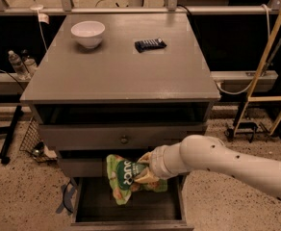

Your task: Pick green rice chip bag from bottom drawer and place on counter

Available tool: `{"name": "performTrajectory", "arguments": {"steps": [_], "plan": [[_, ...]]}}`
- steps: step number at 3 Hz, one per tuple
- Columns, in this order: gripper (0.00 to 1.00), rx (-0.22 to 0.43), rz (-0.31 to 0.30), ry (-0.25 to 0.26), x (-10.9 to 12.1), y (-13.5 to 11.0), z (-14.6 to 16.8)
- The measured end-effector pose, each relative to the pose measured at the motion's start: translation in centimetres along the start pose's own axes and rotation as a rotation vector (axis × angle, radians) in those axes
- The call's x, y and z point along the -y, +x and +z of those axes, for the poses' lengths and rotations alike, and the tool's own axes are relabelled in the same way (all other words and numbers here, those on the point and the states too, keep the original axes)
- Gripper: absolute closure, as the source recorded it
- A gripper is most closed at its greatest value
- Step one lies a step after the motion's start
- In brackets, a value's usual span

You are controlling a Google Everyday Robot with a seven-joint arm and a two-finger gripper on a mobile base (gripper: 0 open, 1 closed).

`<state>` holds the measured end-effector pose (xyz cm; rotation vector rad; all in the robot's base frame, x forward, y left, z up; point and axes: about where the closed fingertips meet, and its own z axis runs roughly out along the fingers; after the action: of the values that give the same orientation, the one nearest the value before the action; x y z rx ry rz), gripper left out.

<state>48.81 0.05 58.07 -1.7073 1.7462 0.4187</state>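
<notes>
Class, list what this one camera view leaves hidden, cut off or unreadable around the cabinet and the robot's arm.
- green rice chip bag: right part covered by the gripper holding it above the bottom drawer.
- bottom drawer: floor beneath the bag hidden; front cut by the lower edge.
- snack bar on the counter: label too small.
- arm: base cut by the right edge.
</notes>
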Motion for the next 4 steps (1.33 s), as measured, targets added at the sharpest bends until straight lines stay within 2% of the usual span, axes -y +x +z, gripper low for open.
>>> {"name": "performTrajectory", "arguments": {"steps": [1, 3, 4], "plan": [[1.00, 0.007, -0.055, 0.042, 1.3, -2.3, -3.5], [1.00, -0.006, -0.145, 0.129, 5.2, -6.4, -10.1], [1.00, -0.006, -0.146, 0.128, 5.2, -6.4, -10.1]]}}
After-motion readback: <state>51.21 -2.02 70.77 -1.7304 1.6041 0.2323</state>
